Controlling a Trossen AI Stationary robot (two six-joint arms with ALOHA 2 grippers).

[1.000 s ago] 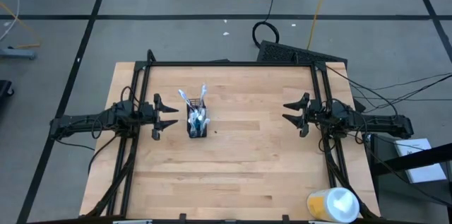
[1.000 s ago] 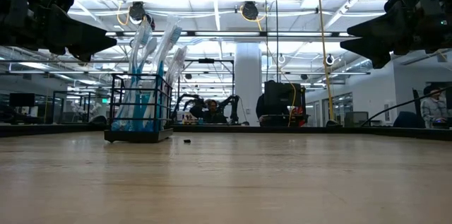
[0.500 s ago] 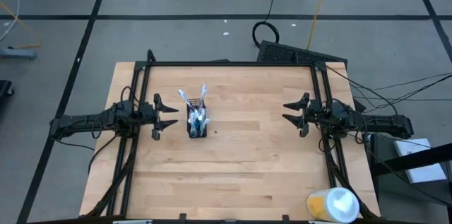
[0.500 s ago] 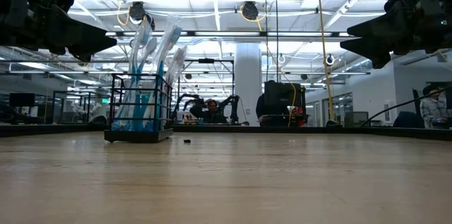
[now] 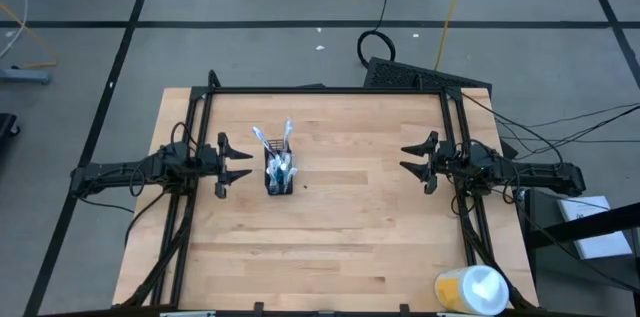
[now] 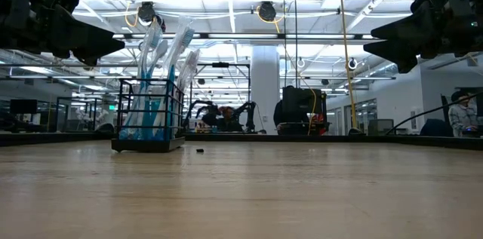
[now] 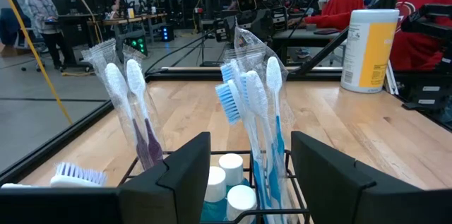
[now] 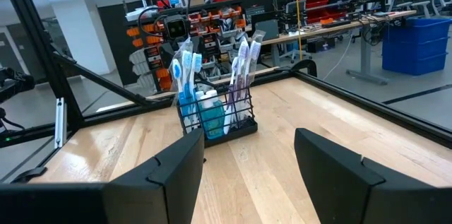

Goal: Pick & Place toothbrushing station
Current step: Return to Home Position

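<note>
The toothbrushing station is a small black mesh holder standing on its base on the wooden table, left of centre. Wrapped blue-and-white toothbrushes stick up from it, and white-capped tubes sit inside. My left gripper hovers open just left of the holder, pointing level at it. At the table's right side my right gripper hovers open, well away from the holder and facing it.
A yellow-and-white round container lies at the table's near right corner. A black frame runs along the table's far, left and right edges. Bare wood lies between the holder and my right gripper. Workbenches and people fill the room beyond.
</note>
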